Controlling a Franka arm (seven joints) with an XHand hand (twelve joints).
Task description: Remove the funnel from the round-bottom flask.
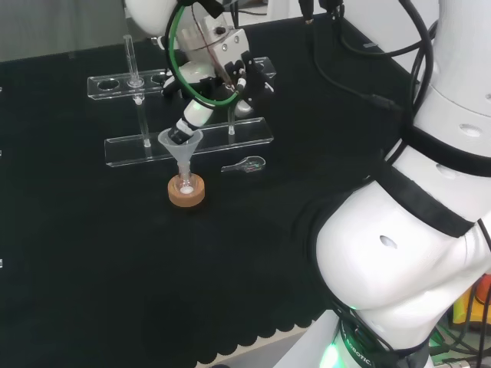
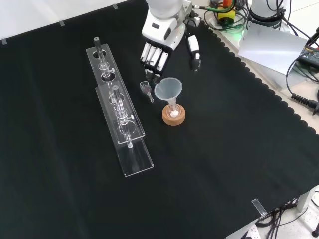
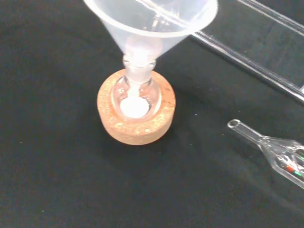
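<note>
— Closest to the wrist camera, the cork ring [image 3: 136, 116] sits flat on the black cloth [image 3: 57, 190] with the little round-bottom flask [image 3: 136, 97] nested in it, something white at its bottom, and the funnel [image 3: 152, 23] planted in its neck.

— And the hand?

— In the front view the hand [image 2: 158, 47] hangs just beyond the funnel [image 2: 168, 89], at about eleven o'clock from it. Fingers straight and released, thumb spread out to one side, grasping nothing.

— So the funnel's untouched?

— Looks that way. It stands upright in the flask, stem inside the neck. From the head view one finger seems to hover right at the funnel's rim [image 1: 181, 142], though I can't tell whether it touches.

— What worries you?

— The flask is tiny and only rests in that ring. If the fingers close off-centre, or the pull goes sideways, the stem could drag the flask out with it or tip the lot over.

— Anything nearby at risk?

— A small glass piece [image 2: 146, 90] lies on the cloth at nine o'clock from the funnel, just beside it, and the clear racks [image 2: 122, 119] stand beyond. A wide sweep of the fingers could knock either.
</note>
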